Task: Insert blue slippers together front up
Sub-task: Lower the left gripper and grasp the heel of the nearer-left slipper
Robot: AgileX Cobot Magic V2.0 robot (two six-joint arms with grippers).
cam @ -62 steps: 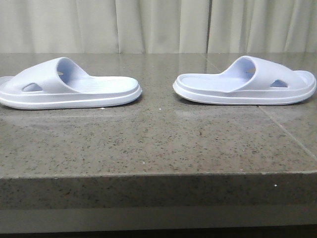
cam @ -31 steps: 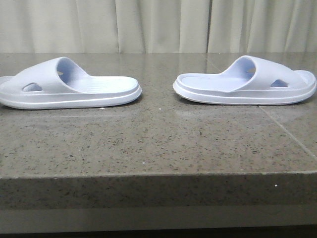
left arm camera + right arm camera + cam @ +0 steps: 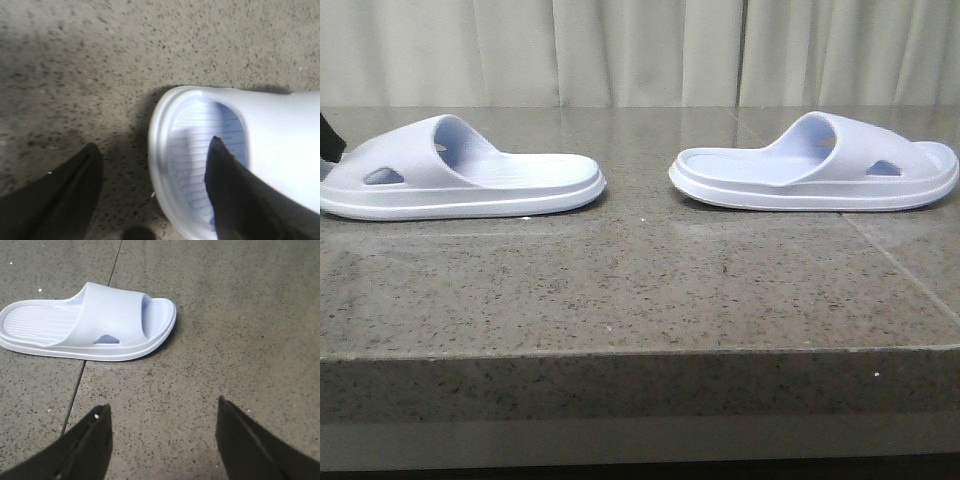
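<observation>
Two blue slippers lie flat on the dark stone table, heels facing each other. The left slipper (image 3: 460, 172) has its toe end (image 3: 200, 150) under my left gripper (image 3: 154, 144). That gripper is open: one finger (image 3: 235, 190) hangs over the slipper's toe opening, the other (image 3: 70, 195) over bare table beside the rim. Only a black sliver of it (image 3: 328, 135) shows in the front view, at the left edge. The right slipper (image 3: 815, 165) (image 3: 90, 322) lies well apart from my right gripper (image 3: 162, 404), which is open above bare table with nothing between its fingers.
The table's front edge (image 3: 640, 350) runs across the front view. A seam in the stone (image 3: 75, 390) passes under the right slipper. A pale curtain (image 3: 640, 50) hangs behind the table.
A black part of my left gripper has come into the front view at the left edge, beside the left slipper's toe. Neither slipper has moved.
</observation>
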